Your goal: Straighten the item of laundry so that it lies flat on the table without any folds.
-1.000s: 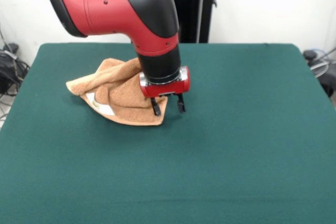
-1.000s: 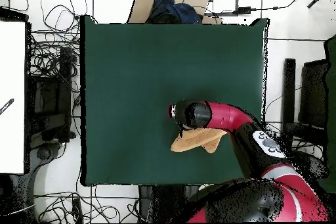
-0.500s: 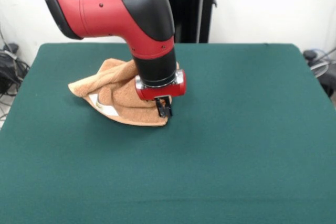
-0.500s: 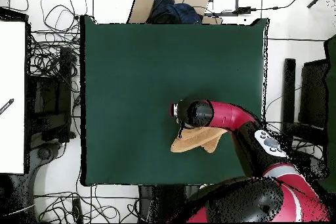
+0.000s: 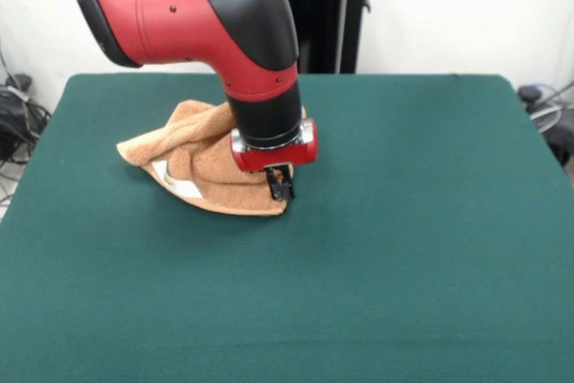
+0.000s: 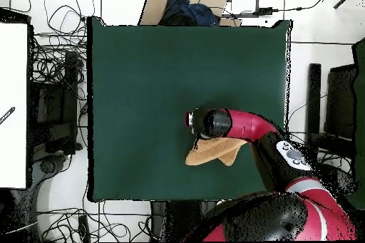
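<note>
The soft orange-tan terry towel (image 5: 208, 161) lies bunched and folded on the big dark green felt table (image 5: 404, 248), toward its far left part. A second ago the black end effector (image 5: 281, 187) was open; now it pinches the towel's near corner, ready to pull. The small white label (image 5: 177, 183) shows no words.

no readable text, white label (image 5: 182, 187) on towel (image 5: 211, 163) blank at this range, no brands or numbers

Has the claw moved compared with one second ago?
Yes. The claw shifted toward the picture's left in the front view, onto the towel's corner, and closed.
</note>
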Robot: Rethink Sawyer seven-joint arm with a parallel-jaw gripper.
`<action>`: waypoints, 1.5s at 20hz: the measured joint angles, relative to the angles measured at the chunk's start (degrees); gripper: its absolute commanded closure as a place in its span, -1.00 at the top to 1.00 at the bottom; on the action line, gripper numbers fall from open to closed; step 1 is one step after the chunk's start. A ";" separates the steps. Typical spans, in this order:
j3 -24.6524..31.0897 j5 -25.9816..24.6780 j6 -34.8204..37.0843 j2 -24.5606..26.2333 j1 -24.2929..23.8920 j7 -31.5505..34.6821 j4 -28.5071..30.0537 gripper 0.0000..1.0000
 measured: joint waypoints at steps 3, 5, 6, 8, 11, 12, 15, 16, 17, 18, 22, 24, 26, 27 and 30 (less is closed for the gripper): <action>-0.05 -0.01 -0.01 -0.04 0.08 0.00 0.00 -1.00; -0.09 -0.01 -0.02 -0.06 0.14 0.00 0.01 -1.00; 0.07 0.15 0.00 -0.11 0.31 0.01 0.12 1.00; 0.15 0.19 0.02 -0.16 0.38 0.01 0.19 1.00; 0.39 0.19 -0.01 -0.48 1.10 0.01 0.54 1.00; 0.35 0.16 -0.01 -0.49 1.15 0.01 0.53 1.00; 0.31 0.18 -0.04 -0.48 1.15 0.00 0.53 1.00; 0.31 0.18 -0.04 -0.48 1.14 0.01 0.53 1.00; 0.31 0.18 -0.04 -0.48 1.14 0.01 0.53 1.00; 0.30 0.18 -0.04 -0.48 1.15 0.01 0.54 1.00; 0.29 0.16 -0.04 -0.49 1.16 0.01 0.54 1.00; 0.15 0.15 -0.04 -0.60 1.33 0.00 0.55 1.00; -0.18 0.13 -0.06 -0.86 1.72 0.00 0.56 1.00; -0.42 0.13 -0.07 -1.09 2.00 0.00 0.54 1.00; -1.56 0.13 -0.08 -2.09 3.08 0.00 0.52 1.00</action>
